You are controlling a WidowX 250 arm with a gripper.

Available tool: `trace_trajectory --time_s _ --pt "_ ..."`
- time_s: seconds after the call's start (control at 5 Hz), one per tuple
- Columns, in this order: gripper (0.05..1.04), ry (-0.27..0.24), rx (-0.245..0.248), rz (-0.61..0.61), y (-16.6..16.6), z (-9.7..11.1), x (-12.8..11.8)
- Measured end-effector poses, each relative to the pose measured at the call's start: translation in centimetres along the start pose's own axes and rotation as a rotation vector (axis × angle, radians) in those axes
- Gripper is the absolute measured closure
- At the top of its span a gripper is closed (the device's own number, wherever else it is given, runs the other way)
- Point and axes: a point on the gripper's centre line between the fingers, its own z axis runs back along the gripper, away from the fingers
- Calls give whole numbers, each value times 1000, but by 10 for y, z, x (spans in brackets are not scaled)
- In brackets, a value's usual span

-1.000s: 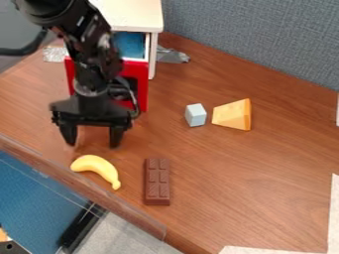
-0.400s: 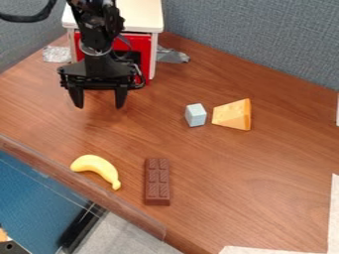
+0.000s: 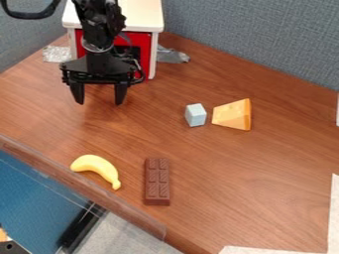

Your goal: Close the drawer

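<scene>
The black arm (image 3: 100,22) is held in front of the drawer (image 3: 141,39), with part of the drawer's face hidden behind it. The wrist (image 3: 99,48) is angled downward, and thin wiring (image 3: 138,69) is carried along one side of it. The end effector (image 3: 99,103) is suspended on the near side of the drawer; its two fingers (image 3: 120,94) are pointed down and spread well apart, with nothing gripped between them.

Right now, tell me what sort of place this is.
Probably an office or lab desk set up for robot trials: grey fabric partition, wooden desktop, and toy food such as a banana.
</scene>
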Motion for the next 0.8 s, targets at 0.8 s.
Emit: trace_trajectory --time_s 0.8 --pt "84 19 -112 35 11 56 -16"
